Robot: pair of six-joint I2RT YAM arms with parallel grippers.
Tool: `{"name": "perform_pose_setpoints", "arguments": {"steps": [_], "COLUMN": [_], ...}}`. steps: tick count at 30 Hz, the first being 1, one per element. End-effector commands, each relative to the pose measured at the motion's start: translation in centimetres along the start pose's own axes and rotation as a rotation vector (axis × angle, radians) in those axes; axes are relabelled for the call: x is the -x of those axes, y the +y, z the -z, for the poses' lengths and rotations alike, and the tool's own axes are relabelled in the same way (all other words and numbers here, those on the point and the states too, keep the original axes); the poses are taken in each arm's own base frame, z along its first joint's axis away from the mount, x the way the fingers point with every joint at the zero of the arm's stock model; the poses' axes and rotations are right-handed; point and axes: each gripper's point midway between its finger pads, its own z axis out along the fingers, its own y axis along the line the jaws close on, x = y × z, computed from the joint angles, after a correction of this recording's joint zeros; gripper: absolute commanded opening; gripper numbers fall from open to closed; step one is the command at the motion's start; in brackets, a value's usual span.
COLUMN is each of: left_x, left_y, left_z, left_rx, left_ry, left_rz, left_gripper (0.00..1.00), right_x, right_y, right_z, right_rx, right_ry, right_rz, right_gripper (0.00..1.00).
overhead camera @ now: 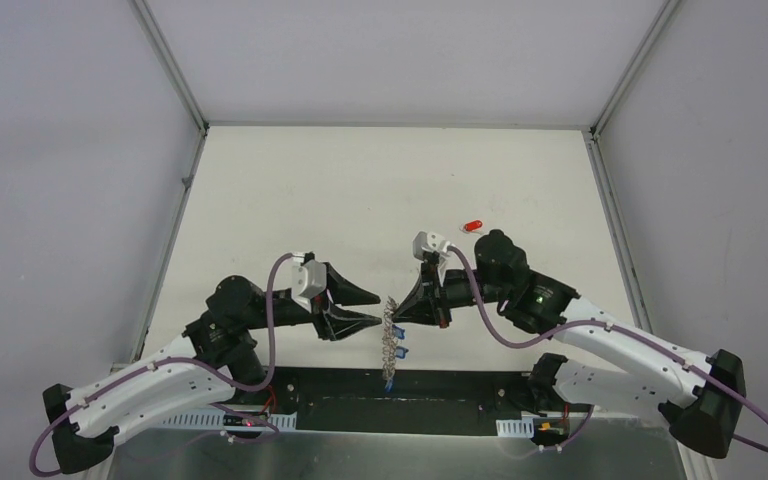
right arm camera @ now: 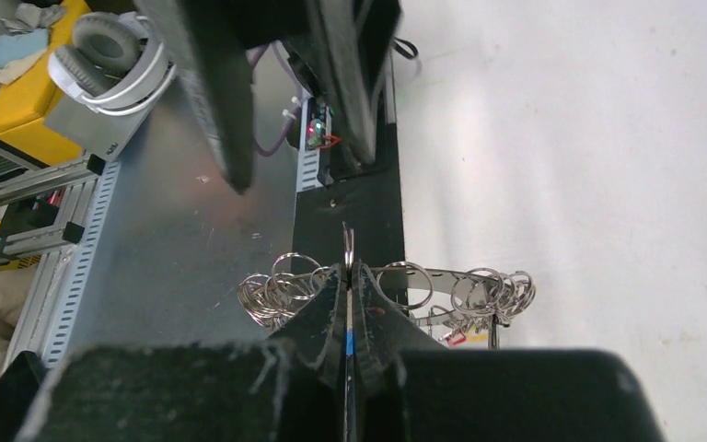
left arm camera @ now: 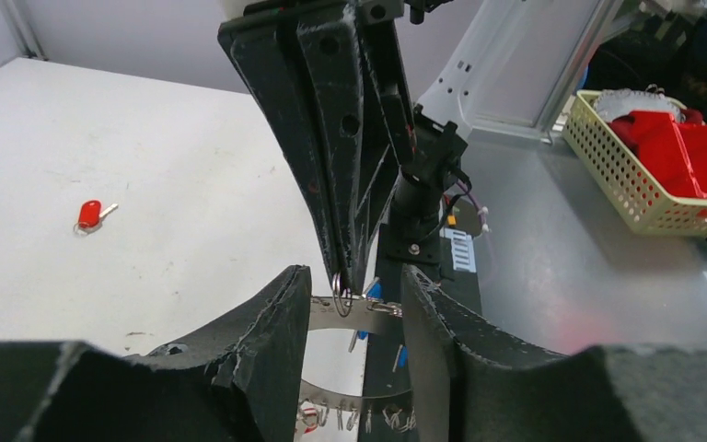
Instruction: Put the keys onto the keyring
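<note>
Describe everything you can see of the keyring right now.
The keyring is a large flat grey metal ring, its rim crowded with small wire loops; a few carry blue-tagged keys. It hangs upright, edge-on to the top camera, over the near edge of the table. The right gripper is shut on one rim loop. The left gripper is open, the band just beyond its fingertips; contact there is unclear.
</note>
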Motion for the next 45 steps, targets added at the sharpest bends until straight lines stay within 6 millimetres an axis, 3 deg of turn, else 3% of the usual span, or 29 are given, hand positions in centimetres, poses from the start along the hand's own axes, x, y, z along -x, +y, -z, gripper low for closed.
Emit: {"name": "perform_pose_setpoints", "arguments": {"steps": [1,7,14,23,45], "left_x": [2.5,0.6,-1.9,-2.7,-4.3], "left_y": [-0.1,1.0,1.6,1.5,0.8], "left_z": [0.4,0.5,-0.8,-2.3,-2.7], "left_rx": [0.032,0.091,0.079,0.020,-0.041], "left_ry": [-0.032,0.061,0.161,0.151,0.177], "left_rz": [-0.041,0.001,0.064,0.065,0.092], "left_gripper": [0.43,0.43,0.41,0.28,0.21], "right_x": [1.6,-0.2,-1.6,-0.6,0.6], "right_y": [-0.5,-1.3,-1.7,-0.4,0.7], "right_z": [0.9,1.6,2.6,1.4,1.1], "right_rx": [-0.090,-0.165,-0.221,-0.121,-0.072], "right_ry": [0.084,0.302,0.508,0.418,0.365], "right_rz": [-0.007,-0.130,-0.198,-0.146,-0.102], "right_gripper": [0.00,0.00,0.00,0.00,0.00]}}
